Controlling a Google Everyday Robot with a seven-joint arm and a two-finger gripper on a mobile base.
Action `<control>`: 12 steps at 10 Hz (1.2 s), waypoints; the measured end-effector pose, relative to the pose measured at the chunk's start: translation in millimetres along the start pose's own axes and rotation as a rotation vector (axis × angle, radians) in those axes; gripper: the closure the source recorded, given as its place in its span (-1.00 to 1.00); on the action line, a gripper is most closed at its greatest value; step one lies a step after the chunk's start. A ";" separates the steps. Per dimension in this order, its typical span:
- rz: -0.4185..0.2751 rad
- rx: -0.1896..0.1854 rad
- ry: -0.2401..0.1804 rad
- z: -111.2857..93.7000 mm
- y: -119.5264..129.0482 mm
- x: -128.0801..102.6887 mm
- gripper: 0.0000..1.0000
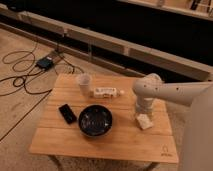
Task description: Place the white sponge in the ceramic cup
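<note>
A small wooden counter [120, 142] stands in the middle of the frame. The floor under it looks pale and rough.

The sponge [145, 122] lies flat on the counter, on the right side. It is a little cream-white block, turned a bit crooked. It is not in the cup.

The cup [84, 83] stands upright near the back edge of the counter, left of the middle. It is pale and gets narrower toward the bottom. It is well apart from the sponge.

The white robot arm [170, 92] comes in from the right edge of the frame. It bends at a round joint above the right side of the counter and then points straight down. At its end is the tool [140, 114]. The tool is low over the counter, right at the upper left edge of the sponge. The tool is released, not clenched, and it is not lifting the sponge. I cannot tell if it is touching the sponge.

A long white bottle [106, 92] with a label lies just to the right of the cup. It lies between the cup and the arm.

A wide dark bowl [95, 120] sits near the middle of the counter, in front of the cup and bottle. A flat black phone [67, 113] lies just left of the bowl.

On the floor at the upper left are black cables [20, 60] and a small dark box [45, 62].
</note>
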 end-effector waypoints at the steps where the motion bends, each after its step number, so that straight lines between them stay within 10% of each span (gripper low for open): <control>1: -0.004 0.010 0.013 6.4 -4.8 -3.3 -0.30; 10: -0.045 0.012 0.083 42.6 -16.5 -20.9 -0.28; 12: -0.050 0.009 0.093 47.7 -16.4 -20.9 0.09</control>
